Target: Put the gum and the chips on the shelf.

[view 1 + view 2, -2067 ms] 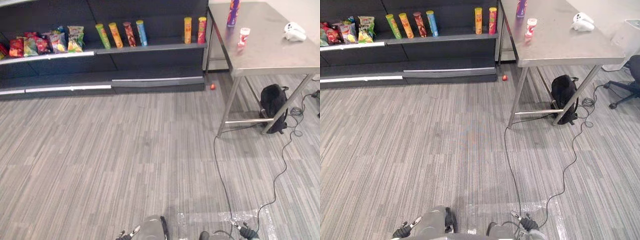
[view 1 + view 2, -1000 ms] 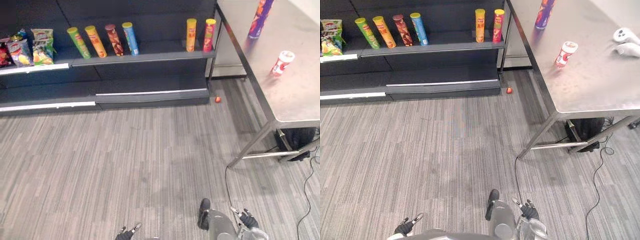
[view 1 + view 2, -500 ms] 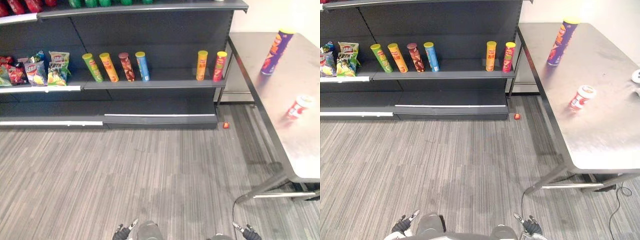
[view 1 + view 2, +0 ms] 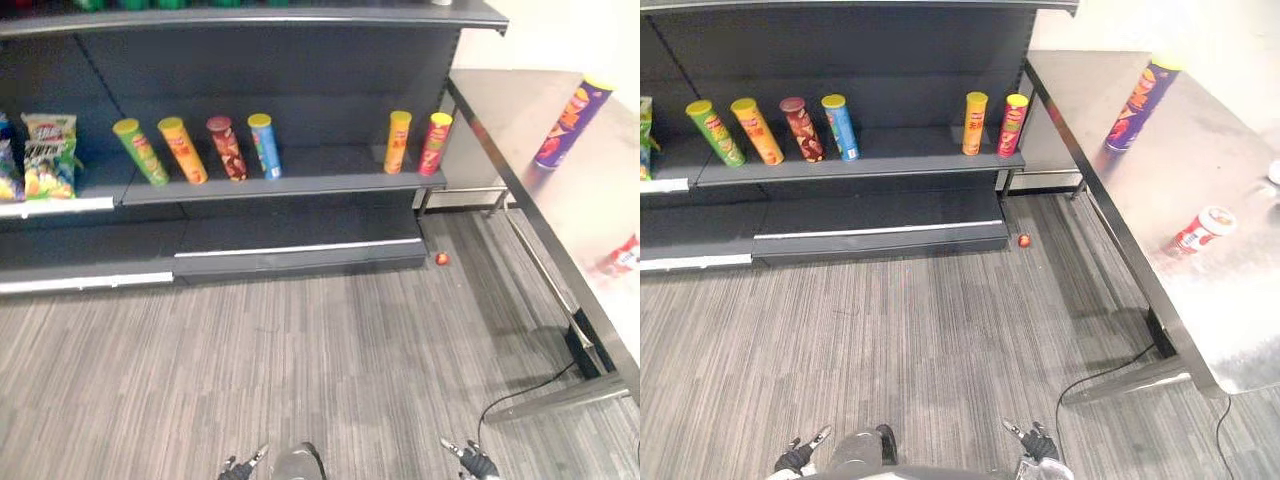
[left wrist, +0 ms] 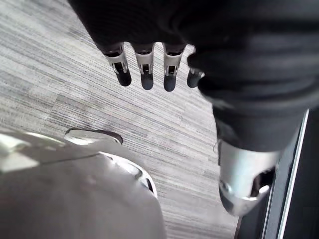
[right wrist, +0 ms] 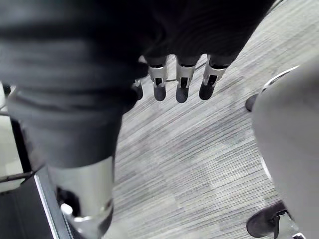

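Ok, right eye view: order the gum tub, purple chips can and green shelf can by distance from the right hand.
1. gum tub, on the table, right.
2. purple chips can, table's far end.
3. green can, on the shelf, left.

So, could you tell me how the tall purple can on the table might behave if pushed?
Tall and narrow, standing upright, the purple can would probably tip if pushed high. Once down, its round body could roll across the smooth table. It looks stiff enough to grasp firmly.
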`<state>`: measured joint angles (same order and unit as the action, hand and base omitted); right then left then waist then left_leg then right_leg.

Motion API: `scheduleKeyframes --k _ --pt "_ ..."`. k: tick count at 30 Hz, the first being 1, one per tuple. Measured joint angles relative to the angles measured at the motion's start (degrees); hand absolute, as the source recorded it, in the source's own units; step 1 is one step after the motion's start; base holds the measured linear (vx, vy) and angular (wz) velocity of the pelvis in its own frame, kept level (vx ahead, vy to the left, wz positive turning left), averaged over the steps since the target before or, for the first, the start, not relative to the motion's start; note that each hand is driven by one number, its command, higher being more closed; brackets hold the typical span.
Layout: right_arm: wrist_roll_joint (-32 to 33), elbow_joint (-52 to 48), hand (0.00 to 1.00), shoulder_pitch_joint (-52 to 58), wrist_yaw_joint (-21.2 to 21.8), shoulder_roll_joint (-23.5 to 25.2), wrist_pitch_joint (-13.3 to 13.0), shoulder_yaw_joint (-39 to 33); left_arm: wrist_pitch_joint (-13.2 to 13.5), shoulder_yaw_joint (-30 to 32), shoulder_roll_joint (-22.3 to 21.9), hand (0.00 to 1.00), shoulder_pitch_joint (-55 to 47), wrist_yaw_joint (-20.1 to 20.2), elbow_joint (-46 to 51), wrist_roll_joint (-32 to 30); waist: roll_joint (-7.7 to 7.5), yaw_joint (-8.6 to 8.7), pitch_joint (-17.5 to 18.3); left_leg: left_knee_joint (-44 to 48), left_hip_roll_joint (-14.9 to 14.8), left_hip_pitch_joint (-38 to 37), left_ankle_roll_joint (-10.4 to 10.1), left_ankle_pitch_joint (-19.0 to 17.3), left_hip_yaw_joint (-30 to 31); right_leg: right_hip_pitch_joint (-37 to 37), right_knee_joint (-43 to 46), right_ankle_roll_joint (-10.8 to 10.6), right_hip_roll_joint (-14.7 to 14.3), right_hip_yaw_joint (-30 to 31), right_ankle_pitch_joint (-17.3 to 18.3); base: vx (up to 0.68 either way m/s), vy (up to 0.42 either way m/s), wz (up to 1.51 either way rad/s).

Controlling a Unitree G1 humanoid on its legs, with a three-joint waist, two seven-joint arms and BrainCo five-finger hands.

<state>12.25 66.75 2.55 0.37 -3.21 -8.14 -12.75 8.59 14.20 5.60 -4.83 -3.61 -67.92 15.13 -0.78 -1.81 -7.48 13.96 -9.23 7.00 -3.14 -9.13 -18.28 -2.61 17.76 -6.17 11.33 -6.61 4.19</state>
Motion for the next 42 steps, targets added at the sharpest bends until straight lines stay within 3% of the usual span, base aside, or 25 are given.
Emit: scheduleKeyframes --k 1,2,3,4,5,7,8,11,12,13,14,17,19,21,23,24,25,26,29,31,35,36,38,39,42 --pt "0.03 -0.20 0.00 -0.14 0.08 -0.07 -0.07 -0.38 -0.01 -1.57 0.73 0.00 -0.13 0.09 -0.40 -0.27 -0.63 0.17 -0.46 -2.19 0.79 -2.01 0.08 -0.01 -0.20 4.36 8.46 -0.44 1.11 1.13 -0.22 0.05 0.142 -0.84" --pt "0.16 -0.62 0.00 -0.40 0.15 0.09 -0.08 -0.39 -0.45 -3.47 1.92 0.00 -0.54 0.10 -0.53 -0.87 -2.43 0.27 -1.73 -4.19 2.29 -5.99 0.06 -0.02 -2.22 9.23 19.73 -3.65 3.75 2.21 -2.36 0.02 0.107 -0.62" --pt "0.17 -0.62 0.00 -0.43 0.17 0.16 -0.09 -0.38 -0.58 -4.17 2.62 0.00 -0.84 0.05 -0.53 -1.38 -2.76 0.42 -2.30 -4.77 2.85 -7.65 0.08 -0.13 -3.00 10.76 23.50 -4.60 4.88 2.62 -4.27 0.07 0.074 -0.51" --pt "0.17 -0.64 0.00 -0.22 0.17 0.06 -0.09 -0.37 -0.96 -5.68 3.42 0.00 -1.60 0.08 -0.44 -2.45 -3.89 1.35 -2.33 -5.82 3.66 -10.69 0.24 -0.69 -3.38 12.09 28.59 -3.59 6.68 2.00 -8.10 0.13 0.045 -0.23" --pt "0.17 -0.54 0.00 -0.17 0.16 -0.03 -0.07 -0.54 -1.31 -5.96 3.70 0.00 -1.67 0.07 -0.44 -2.75 -4.27 1.84 -2.41 -6.73 3.90 -12.42 0.21 -0.79 -3.81 13.28 31.93 -2.19 8.15 0.28 -8.33 0.18 0.034 -0.35" --pt "0.21 -0.53 0.00 -0.87 0.14 -0.42 -0.06 -0.87 -1.71 -5.94 3.72 0.00 -1.56 -0.08 -0.54 -2.82 -4.13 1.93 -2.46 -7.72 3.51 -13.47 -0.12 -1.45 -6.42 18.18 34.30 1.38 10.45 -7.88 1.62 0.16 0.000 -0.49" --pt "0.24 -0.53 0.00 -1.48 0.15 -0.57 -0.07 -0.91 -1.72 -5.89 3.71 0.00 -1.48 -0.09 -0.56 -2.82 -3.85 2.50 -2.56 -7.91 3.08 -13.54 -0.45 -1.68 -7.13 18.96 31.11 2.40 10.41 -12.75 3.75 0.18 -0.050 -0.45" --pt "0.07 -0.34 0.00 -2.42 0.13 -0.90 0.16 -2.36 -1.80 -5.65 2.99 0.00 -1.03 -0.07 -0.53 -2.92 -2.18 3.05 -3.67 -7.97 0.98 -14.99 -1.71 -1.91 -10.51 18.57 9.70 3.21 6.12 -26.40 2.99 0.28 -0.110 -0.46" --pt "-0.05 -0.35 0.00 -2.42 0.09 -0.75 0.26 -2.59 -1.81 -5.28 2.89 0.00 -0.96 0.02 -0.53 -2.96 -2.07 3.03 -3.88 -8.52 1.09 -16.29 -2.89 -1.96 -11.72 17.87 -1.87 2.88 3.94 -29.10 -2.26 0.33 -0.130 -0.45" --pt "-0.14 -0.33 0.00 -2.14 0.09 -0.77 0.31 -2.68 -1.84 -5.04 2.88 0.00 -1.27 0.05 -0.61 -3.08 -2.16 3.19 -3.91 -9.22 1.53 -17.27 -3.79 -2.05 -11.95 17.18 -5.65 4.75 3.32 -29.18 -8.23 0.37 -0.155 -0.39" --pt "-0.68 -0.37 0.00 -2.16 0.02 -1.87 0.40 -3.14 -1.78 -4.66 1.49 0.00 -0.37 0.07 -1.04 -3.20 0.23 3.15 -4.60 -11.17 0.21 -19.40 -5.47 -1.28 -12.72 15.55 -6.67 9.47 0.81 -30.06 -8.90 0.26 -0.116 -0.24" --pt "-1.19 -0.38 0.00 -2.05 0.01 -3.48 0.49 -4.99 -1.61 -4.66 -0.64 0.00 1.23 0.22 -1.03 -4.68 3.26 3.26 -5.06 -14.32 -0.74 -22.40 -6.89 -0.20 -12.98 17.13 1.35 8.53 0.61 -29.63 -0.36 0.30 -0.121 -0.16" --pt "-2.59 -0.34 0.00 -1.22 0.09 -3.19 0.63 -4.63 -1.60 -4.71 -0.35 0.00 1.16 0.71 -0.90 -4.93 2.35 3.24 -4.43 -10.91 -1.66 -23.12 -7.53 0.12 -12.39 17.01 5.66 8.06 1.52 -29.06 3.94 0.22 -0.162 -0.07" --pt "-3.35 -0.33 0.00 -0.44 0.11 -2.50 0.57 -4.07 -1.59 -4.81 0.88 0.00 1.31 0.99 -0.02 -4.93 0.69 3.26 -4.00 1.51 -4.61 -18.06 -7.51 0.11 -11.06 15.39 4.53 8.24 1.58 -29.58 5.35 0.14 -0.170 0.08" --pt "-3.32 0.81 0.00 -0.07 0.05 -3.06 0.66 -3.42 -1.61 -4.88 0.60 0.00 1.30 1.13 0.74 -4.88 2.01 3.21 -3.57 18.68 -10.52 -11.15 -7.53 2.01 -8.09 12.53 1.14 8.05 -1.33 -29.79 5.20 0.16 -0.151 -0.18" --pt "-3.27 1.74 0.00 -0.07 0.07 -3.74 0.68 -2.58 -1.64 -4.80 0.36 0.00 1.25 1.14 0.67 -4.59 3.03 3.19 -3.52 27.08 -13.34 -8.46 -8.08 6.85 -5.84 10.19 -0.74 8.23 -3.49 -28.19 5.25 0.17 -0.083 -0.56" --pt "-3.26 1.72 0.00 -0.03 0.05 -3.75 0.66 -2.53 -1.62 -4.78 0.33 0.00 1.14 1.14 0.63 -4.54 3.16 3.16 -3.44 30.03 -14.01 -7.63 -8.04 9.29 -5.06 9.30 -1.48 8.33 -4.12 -27.08 5.25 0.21 -0.029 -0.76" --pt "-3.26 1.70 0.00 -0.04 -0.01 -3.76 0.61 -2.53 -1.63 -4.71 0.30 0.00 1.07 1.12 0.55 -3.99 2.93 3.04 -3.56 33.92 -14.02 -6.54 -8.58 8.20 -4.31 8.64 -2.53 8.64 -4.98 -24.45 5.10 0.21 0.033 -0.96" --pt "-2.14 1.69 0.00 0.29 -0.15 -3.58 0.55 -2.66 -1.62 -2.62 -0.38 0.00 0.91 0.73 0.49 -3.93 2.74 2.96 -3.49 37.74 -10.20 -3.10 -6.32 -1.83 -5.60 6.07 -4.61 9.30 -5.82 -15.54 4.66 0.21 0.100 -1.07" --pt "-2.12 1.66 0.00 0.75 -0.17 -3.57 0.53 -2.67 -1.49 -1.89 -0.48 0.00 0.10 0.49 0.79 -3.78 2.69 2.53 -3.50 32.84 -7.90 -1.23 -4.24 -4.38 -6.36 4.91 -4.79 9.22 -5.80 -9.48 4.64 0.20 0.177 -1.37" --pt "-2.13 1.05 0.00 2.22 -0.25 -3.58 0.39 -3.10 -1.60 -0.30 -1.77 0.00 -1.65 -0.03 0.00 -2.41 3.34 1.84 -3.13 -0.12 -5.43 -1.90 -1.42 0.24 0.39 4.78 -5.84 4.06 -5.45 2.78 4.28 0.20 0.363 -1.81" --pt "-2.13 0.86 0.00 3.16 -0.33 -3.88 0.38 -3.17 -1.54 -0.22 -2.26 0.00 -2.03 -0.13 -0.03 -2.33 4.10 1.68 -2.70 -4.56 -5.46 -2.24 -2.70 3.23 2.96 5.14 -5.64 2.42 -5.64 4.62 4.39 0.18 0.423 -1.31" --pt "-2.13 0.84 0.00 5.04 -0.58 -3.58 0.52 -3.11 -1.36 -0.17 -2.33 0.00 -2.81 -0.26 -0.19 -2.33 4.71 2.22 -1.24 -4.95 -3.02 -3.19 -3.80 5.39 2.62 4.62 -6.61 -0.39 -3.86 5.92 3.00 0.27 0.416 -0.89" --pt "-2.12 0.75 0.00 6.14 -0.63 -2.82 0.46 -3.19 -1.10 -0.10 -1.52 0.00 -2.83 -0.41 -0.42 -2.28 3.39 3.31 -1.00 -5.01 -1.16 -3.82 -3.57 4.05 1.87 4.22 -6.48 -0.44 -2.28 4.53 2.84 0.28 0.298 -0.52" --pt "-2.12 1.78 0.00 6.33 -0.87 -1.85 0.42 -4.74 -0.85 0.22 -0.75 0.00 -2.30 -0.33 -0.50 -2.26 1.55 3.18 -0.52 -1.28 3.25 -3.84 -3.22 2.52 4.05 3.05 -9.98 -0.84 0.78 5.02 2.21 0.24 0.250 -0.27"
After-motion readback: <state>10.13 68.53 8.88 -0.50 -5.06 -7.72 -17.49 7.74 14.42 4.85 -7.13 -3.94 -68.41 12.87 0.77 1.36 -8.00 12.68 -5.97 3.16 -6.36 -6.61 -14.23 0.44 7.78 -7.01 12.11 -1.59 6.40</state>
